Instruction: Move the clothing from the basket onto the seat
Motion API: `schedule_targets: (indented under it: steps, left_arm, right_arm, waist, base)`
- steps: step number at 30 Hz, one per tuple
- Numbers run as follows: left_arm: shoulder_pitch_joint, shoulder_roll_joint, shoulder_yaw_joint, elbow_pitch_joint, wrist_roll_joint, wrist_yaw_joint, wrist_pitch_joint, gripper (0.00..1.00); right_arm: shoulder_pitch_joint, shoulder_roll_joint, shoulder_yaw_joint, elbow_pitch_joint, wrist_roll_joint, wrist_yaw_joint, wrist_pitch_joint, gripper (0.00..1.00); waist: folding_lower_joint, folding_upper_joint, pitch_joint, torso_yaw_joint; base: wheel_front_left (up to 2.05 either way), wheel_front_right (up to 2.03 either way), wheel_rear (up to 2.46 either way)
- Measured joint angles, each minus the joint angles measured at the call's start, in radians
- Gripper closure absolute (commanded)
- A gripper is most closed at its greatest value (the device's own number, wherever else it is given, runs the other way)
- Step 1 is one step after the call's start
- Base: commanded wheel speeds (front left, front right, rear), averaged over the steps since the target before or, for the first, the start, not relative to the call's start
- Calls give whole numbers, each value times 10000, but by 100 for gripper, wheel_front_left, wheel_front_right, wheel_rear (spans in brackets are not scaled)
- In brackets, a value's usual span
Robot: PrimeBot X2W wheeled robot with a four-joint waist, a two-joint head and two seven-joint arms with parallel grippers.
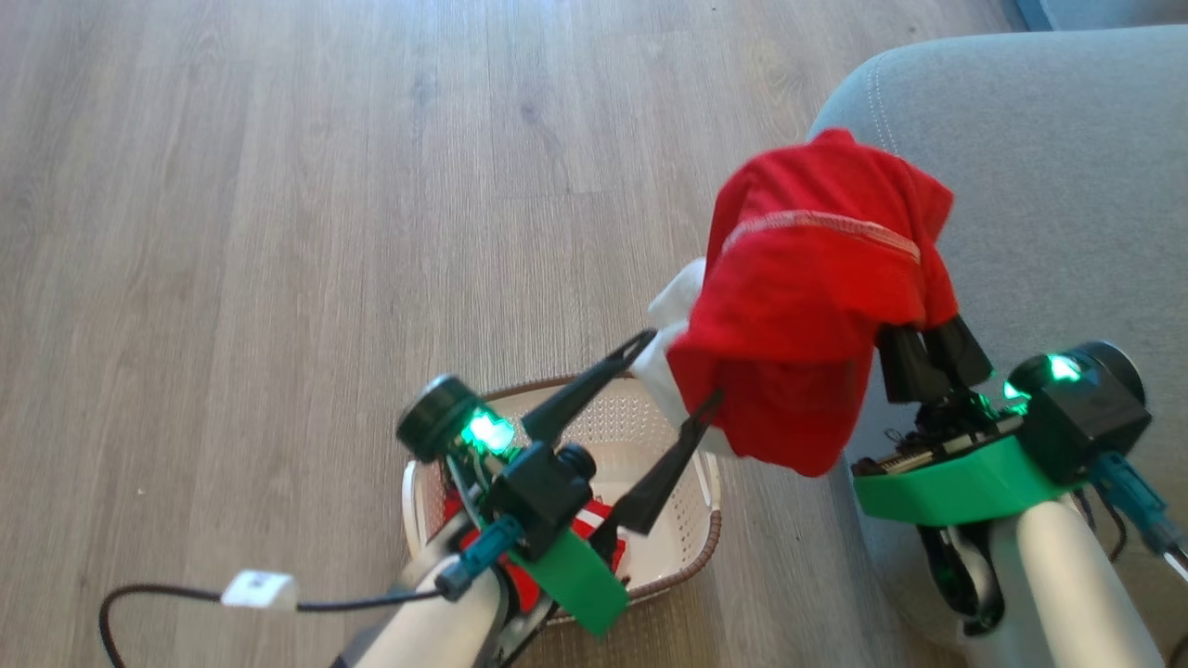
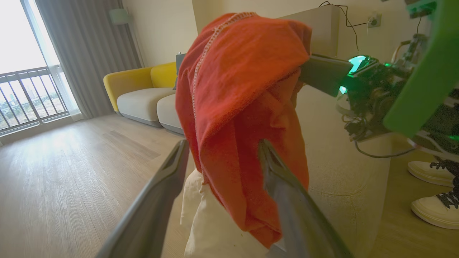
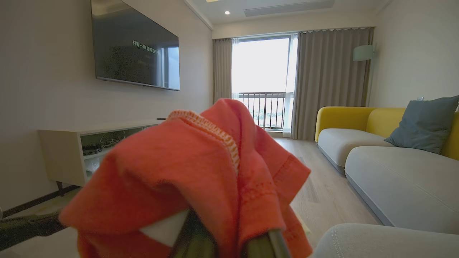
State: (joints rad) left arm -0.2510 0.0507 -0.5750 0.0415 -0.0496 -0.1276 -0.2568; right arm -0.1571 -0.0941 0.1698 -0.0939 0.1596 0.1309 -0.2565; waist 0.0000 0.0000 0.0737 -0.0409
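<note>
The right end effector (image 1: 921,357) is clenched on a red garment (image 1: 817,278). Its fingertips are buried under the cloth, and the head view shows just the dark finger bases. The garment hangs in the air at the centre right of that frame, over the seat's (image 1: 1067,186) rounded corner, with a white part at its lower left.

The left end effector (image 1: 682,366) is released, fingers spread. One tip meets the garment's lower edge, though actual contact is hard to judge.

The basket (image 1: 705,543) sits on the floor at lower centre, half hidden by the left arm. Scraps of another red garment (image 1: 603,538) show inside it.

The left wrist view shows the garment (image 2: 244,89) draped between and beyond the spread fingers (image 2: 287,186), plus white shoes (image 2: 435,211) at the right edge.

The right wrist view shows the garment (image 3: 186,172) heaped over its own fingers (image 3: 195,236), with the seat (image 3: 376,240) cut off at lower right.
</note>
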Motion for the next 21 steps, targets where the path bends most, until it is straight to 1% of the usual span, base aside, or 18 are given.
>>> schedule_targets:
  steps: [5,12,17,21]
  left_arm:
    - [380,17,13,347,226,0,0,0]
    - [531,228,-8,738,374,2,0,0]
    - [739,288,-44,993,408,75,0,0]
    - [892,399,-79,1175,407,75,0,0]
  right_arm:
    - [262,81,-447,-4,150,0,0,100]
    - [269,217,-1220,-35,353,0,0,100]
    - [266,249,-1845,-29,351,0,0,100]
    - [254,282,-2554,-25,355,0,0,100]
  waist:
    - [0,0,-68,-17]
    - [0,0,-82,-94]
    - [0,0,-45,-141]
    - [0,0,37,-180]
  base:
    - [0,0,0]
    - [0,0,0]
    - [0,0,0]
    - [0,0,0]
